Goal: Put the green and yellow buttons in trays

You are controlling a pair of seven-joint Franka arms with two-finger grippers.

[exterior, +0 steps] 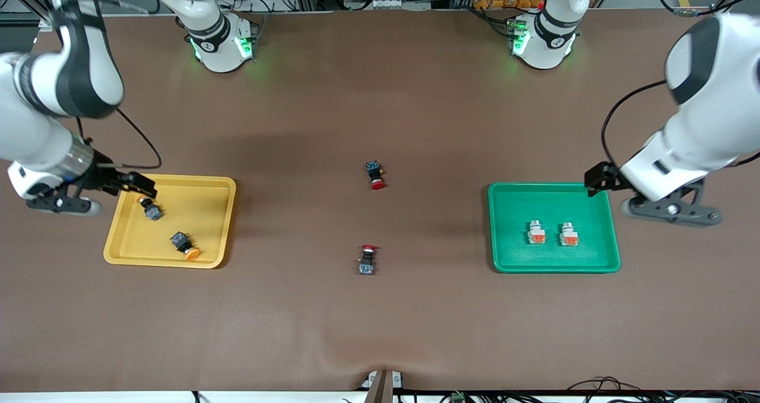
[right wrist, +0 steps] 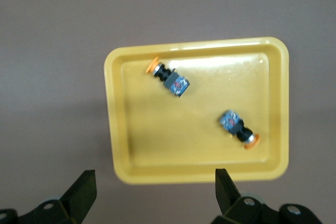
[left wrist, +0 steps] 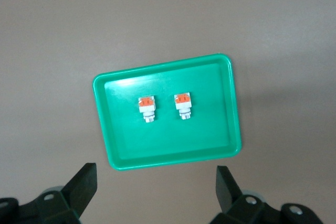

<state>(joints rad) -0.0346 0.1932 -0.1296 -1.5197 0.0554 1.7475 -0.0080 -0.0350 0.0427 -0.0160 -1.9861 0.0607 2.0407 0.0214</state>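
- Two yellow-capped buttons lie flat in the yellow tray; one by the rim toward the right arm's end, the other nearer the front camera, cap pointing to the tray's near rim.
- Two white-bodied buttons lie side by side, parallel, in the green tray, apart from each other.
- Right claw hangs over the yellow tray's outer rim, fingers spread, nothing between them; both buttons lie inward of it.
- Left claw hangs over the green tray's outer edge, fingers apart, empty.
- Two red-capped switches sit mid-table, well apart from both trays, about equally far from either claw.
- Judgement: all four task buttons are trayed; no grasp seems called for, only withdrawal.
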